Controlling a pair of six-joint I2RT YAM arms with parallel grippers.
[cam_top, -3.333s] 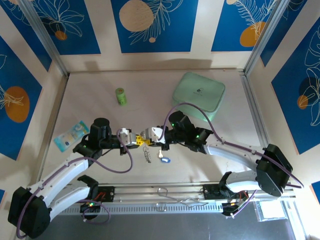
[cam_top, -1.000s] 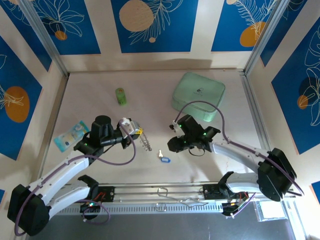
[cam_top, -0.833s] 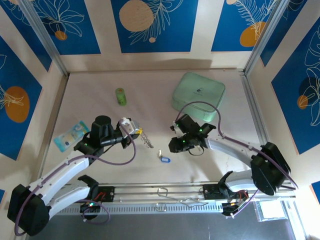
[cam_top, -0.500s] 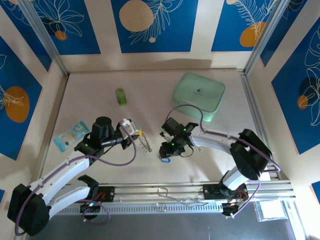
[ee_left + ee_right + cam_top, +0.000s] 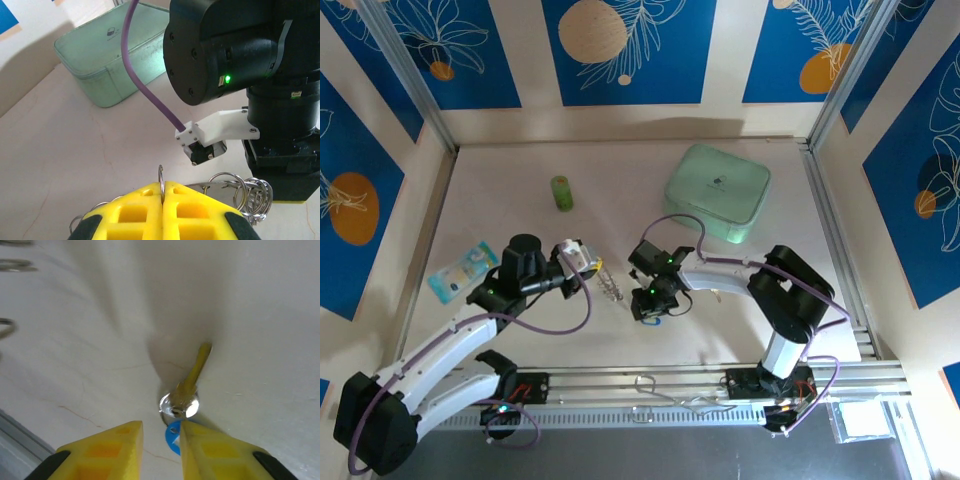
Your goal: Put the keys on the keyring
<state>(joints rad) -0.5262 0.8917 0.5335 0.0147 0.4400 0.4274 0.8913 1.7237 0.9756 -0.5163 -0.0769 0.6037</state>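
1. Top view: the left gripper point(image 5: 586, 264) holds the keyring point(image 5: 611, 291), a spiky silvery bunch whose long axis runs from the fingers towards the near right. The right gripper point(image 5: 644, 306) sits low over the pale table point(image 5: 500, 190), just beside the bunch. A green cylinder point(image 5: 560, 192), a mint case point(image 5: 717, 190) and a blue packet point(image 5: 463, 270) lie well apart from them
2. Left wrist: the ribbed yellow fingers point(image 5: 135, 212) press together on one thin wire loop of the keyring, which stands upright. More glossy loops bunch to the right, and the right arm's black housing point(image 5: 225, 45) blocks the view beyond
3. Right wrist: the key point(image 5: 186, 390) lies flat on the table, its blade pointing away and up to the right, its round shiny head nearest. Its blue tag point(image 5: 172, 436) sits in the narrow gap between the parted yellow fingers
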